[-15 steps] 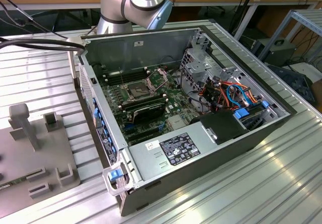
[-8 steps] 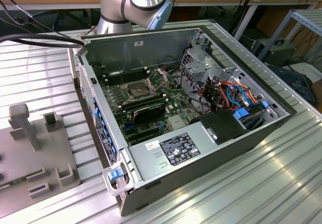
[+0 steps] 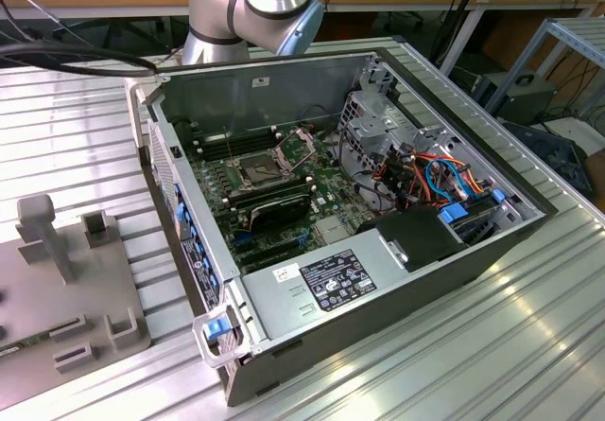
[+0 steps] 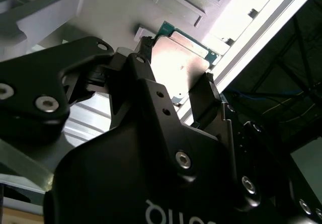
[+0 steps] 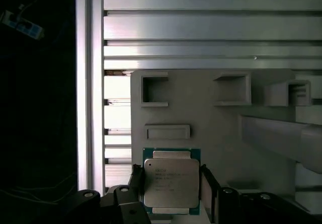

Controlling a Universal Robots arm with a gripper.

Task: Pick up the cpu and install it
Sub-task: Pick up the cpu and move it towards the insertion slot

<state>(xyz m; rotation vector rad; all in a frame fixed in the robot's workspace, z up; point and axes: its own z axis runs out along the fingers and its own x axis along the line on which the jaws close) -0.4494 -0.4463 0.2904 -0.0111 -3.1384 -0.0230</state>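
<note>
The cpu (image 5: 171, 182) is a small square chip with a silver-grey metal top and a green rim. It sits between the two black fingers of my gripper (image 5: 170, 172), just over the grey fixture plate (image 5: 211, 128). Both fingers press against its opposite edges, so the gripper is shut on it. In the second wrist view the cpu (image 4: 180, 58) shows bright between the fingertips (image 4: 147, 48) of the gripper (image 4: 177, 63). In the exterior view the open socket (image 3: 257, 168) lies on the motherboard inside the computer case (image 3: 378, 279), with its metal frame tipped up.
The grey fixture plate (image 3: 57, 289) with raised holders and a post stands at the exterior view's left, on the ribbed aluminium table (image 3: 529, 345). Long black modules (image 3: 274, 208) sit next to the socket. Cables and a drive cage (image 3: 378, 118) crowd the case's far side.
</note>
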